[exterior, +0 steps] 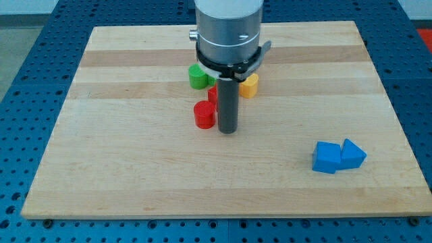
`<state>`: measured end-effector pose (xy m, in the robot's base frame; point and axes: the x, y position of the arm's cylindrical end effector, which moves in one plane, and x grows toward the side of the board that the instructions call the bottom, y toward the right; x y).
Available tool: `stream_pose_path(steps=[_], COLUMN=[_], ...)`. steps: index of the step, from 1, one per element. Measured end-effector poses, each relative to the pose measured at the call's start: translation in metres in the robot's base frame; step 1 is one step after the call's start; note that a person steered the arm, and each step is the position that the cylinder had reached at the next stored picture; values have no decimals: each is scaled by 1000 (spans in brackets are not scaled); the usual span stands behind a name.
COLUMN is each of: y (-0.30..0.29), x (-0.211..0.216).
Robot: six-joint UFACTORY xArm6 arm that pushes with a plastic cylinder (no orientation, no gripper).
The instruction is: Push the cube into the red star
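Note:
A blue cube (327, 157) lies at the view's lower right, touching a second blue block with a wedge-like shape (353, 154) on its right. A red block (212, 94), partly hidden behind my rod, sits near the board's middle; its shape cannot be made out. A round red block (204, 114) sits just below and left of it. My tip (227, 130) rests on the board just right of the round red block, far left of the blue cube.
A green block (198, 77) and a yellow block (250, 86) sit under the arm's grey housing (228, 30), at the upper middle. The wooden board (135, 169) is ringed by a blue perforated table (20, 81).

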<state>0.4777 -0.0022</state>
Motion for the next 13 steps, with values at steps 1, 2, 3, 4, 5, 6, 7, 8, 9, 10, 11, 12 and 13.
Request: stream_pose_path(steps=[1, 2, 3, 4, 5, 6, 7, 8, 9, 10, 11, 12, 13], y=[-8, -10, -10, -9, 17, 83, 162, 246, 278, 259, 204, 149, 111], x=[-7, -8, 1, 9, 8, -6, -14, -13, 29, 85, 90, 59, 25])
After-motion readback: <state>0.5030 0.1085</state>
